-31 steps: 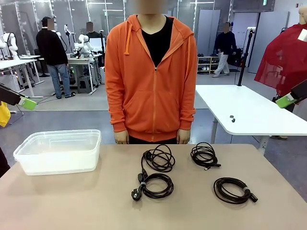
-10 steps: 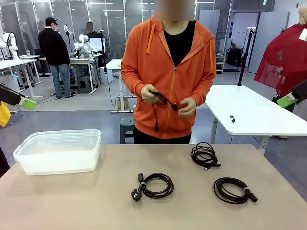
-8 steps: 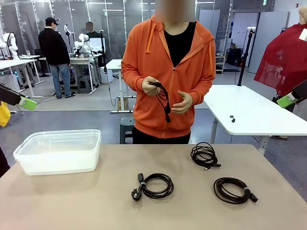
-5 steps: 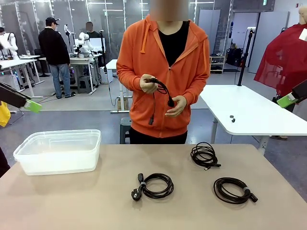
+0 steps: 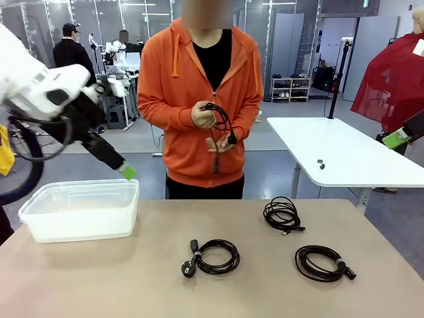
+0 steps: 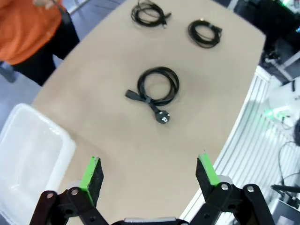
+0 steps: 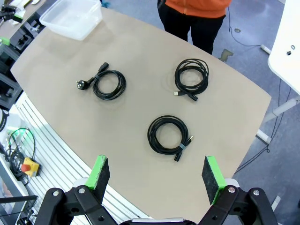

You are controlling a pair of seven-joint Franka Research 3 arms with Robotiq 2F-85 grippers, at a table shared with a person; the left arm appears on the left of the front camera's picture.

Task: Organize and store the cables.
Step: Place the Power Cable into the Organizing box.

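Left gripper hangs wide open above the table, near the bin. Right gripper, equally wide, looks down on three coiled cables lying well apart. The middle coil's plug points away from the bin. In the front view, a person's hands hold a fourth cable.

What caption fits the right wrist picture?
Open right end effector above a table with three coiled cables and a clear tub.
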